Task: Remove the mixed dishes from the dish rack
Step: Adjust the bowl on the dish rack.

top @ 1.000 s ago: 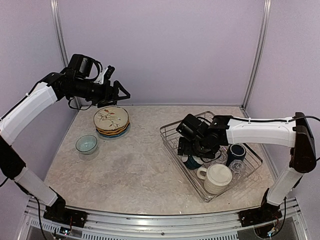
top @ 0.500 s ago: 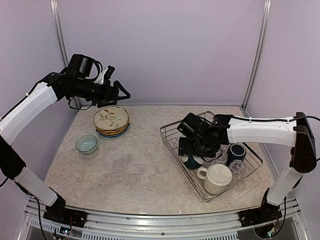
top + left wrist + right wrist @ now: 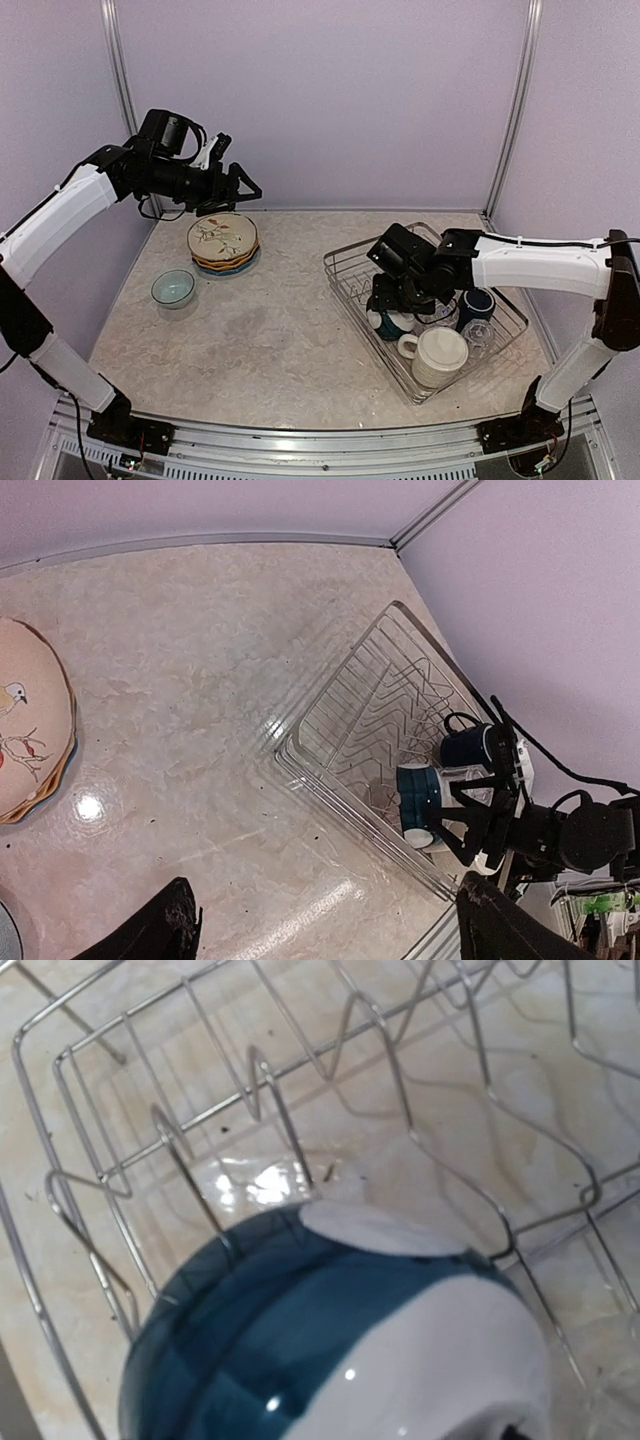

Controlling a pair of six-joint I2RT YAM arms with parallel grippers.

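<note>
the dark-blue bowl (image 3: 385, 322) tipped at the left of the silver wire dish rack (image 3: 345, 266) lies directly under the right gripper (image 3: 390, 303), whose grip i can't make out.

Dark-blue bowl (image 3: 250, 1340) (white underside), silver wire rack (image 3: 370, 710), cream floral plate (image 3: 222, 235).

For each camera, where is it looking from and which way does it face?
Top external: above and behind the bases, facing down and forward over the table; both arms show, left hand raised, right hand in the dish rack.
Left wrist: high on the left arm, looking down across the table at the rack; its own fingers at the bottom edge.
Right wrist: close above the dark-blue bowl in the rack; no fingers clearly show.
Shared: top and left wrist views both show rack, bowl and right arm.
</note>
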